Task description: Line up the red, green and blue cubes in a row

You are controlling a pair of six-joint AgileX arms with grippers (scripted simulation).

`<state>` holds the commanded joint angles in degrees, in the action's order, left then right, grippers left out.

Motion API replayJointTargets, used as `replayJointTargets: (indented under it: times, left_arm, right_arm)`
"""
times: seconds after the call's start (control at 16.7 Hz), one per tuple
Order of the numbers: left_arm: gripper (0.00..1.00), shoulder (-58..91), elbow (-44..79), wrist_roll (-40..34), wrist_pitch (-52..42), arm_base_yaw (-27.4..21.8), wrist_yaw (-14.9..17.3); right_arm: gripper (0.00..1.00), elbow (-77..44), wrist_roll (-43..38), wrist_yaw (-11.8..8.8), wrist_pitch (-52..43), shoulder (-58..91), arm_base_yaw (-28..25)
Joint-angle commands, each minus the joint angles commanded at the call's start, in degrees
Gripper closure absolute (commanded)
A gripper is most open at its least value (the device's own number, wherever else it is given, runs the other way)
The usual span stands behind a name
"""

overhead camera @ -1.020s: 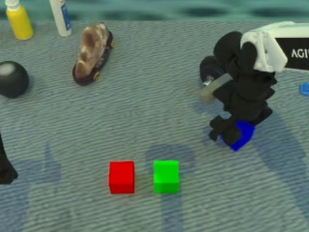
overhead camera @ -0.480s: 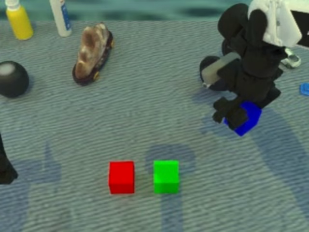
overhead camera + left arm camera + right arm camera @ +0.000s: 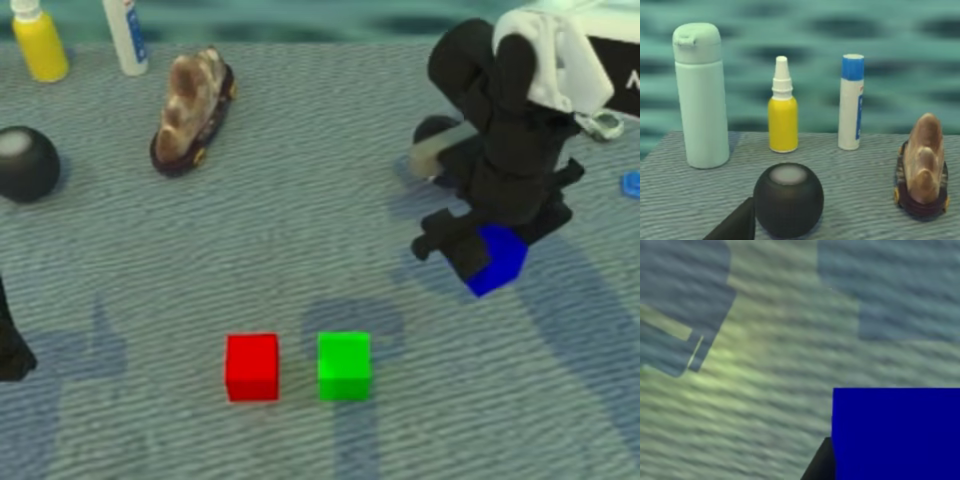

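Note:
The red cube (image 3: pixel 251 367) and the green cube (image 3: pixel 344 366) sit side by side near the table's front middle, with a narrow gap between them. My right gripper (image 3: pixel 478 252) is at the right, behind them, shut on the blue cube (image 3: pixel 499 258). The cube hangs tilted above the table over its own shadow. In the right wrist view the blue cube (image 3: pixel 895 432) fills the corner, with one dark finger (image 3: pixel 822 462) pressed against its side. My left gripper (image 3: pixel 8 352) is parked at the left edge.
Along the back left stand a yellow bottle (image 3: pixel 40 45), a white bottle (image 3: pixel 125 35) and a pale green bottle (image 3: pixel 701 95). A black ball (image 3: pixel 25 163) and a brown toy car (image 3: pixel 192 110) lie left. A tiny light-blue piece (image 3: pixel 630 183) lies at the right edge.
My right gripper lifted the blue cube off the table, then shifted slightly left with it. The red and green cubes and the left arm stayed put.

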<state>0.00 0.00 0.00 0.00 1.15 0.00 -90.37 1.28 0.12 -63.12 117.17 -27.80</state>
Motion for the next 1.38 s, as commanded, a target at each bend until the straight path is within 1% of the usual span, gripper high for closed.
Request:
replayJointTargets:
  times: [0.42, 0.6, 0.72, 1.08, 1.2, 1.38]
  left_arm:
    - [0.00, 0.0, 0.0, 0.0, 0.0, 0.0, 0.0]
    - [0.00, 0.0, 0.0, 0.0, 0.0, 0.0, 0.0]
    - [0.00, 0.0, 0.0, 0.0, 0.0, 0.0, 0.0]
    - [0.00, 0.0, 0.0, 0.0, 0.0, 0.0, 0.0]
    - [0.00, 0.0, 0.0, 0.0, 0.0, 0.0, 0.0]
    - [0.00, 0.0, 0.0, 0.0, 0.0, 0.0, 0.0]
  right_arm:
    - [1.00, 7.5, -30.3, 0.0, 0.0, -6.6, -8.1]
    - [1.00, 10.0, -38.6, 0.1, 0.4, -9.2, -10.7]
    - [1.00, 10.8, -41.0, 0.1, 0.6, -10.3, -11.6]
    - [1.00, 10.9, -41.3, 0.0, 0.8, -10.1, -11.4]
    - [1.00, 12.4, -41.4, 0.1, 3.0, -9.4, -11.4]
    - [1.00, 16.4, -41.6, 0.1, 9.6, -7.3, -11.5]
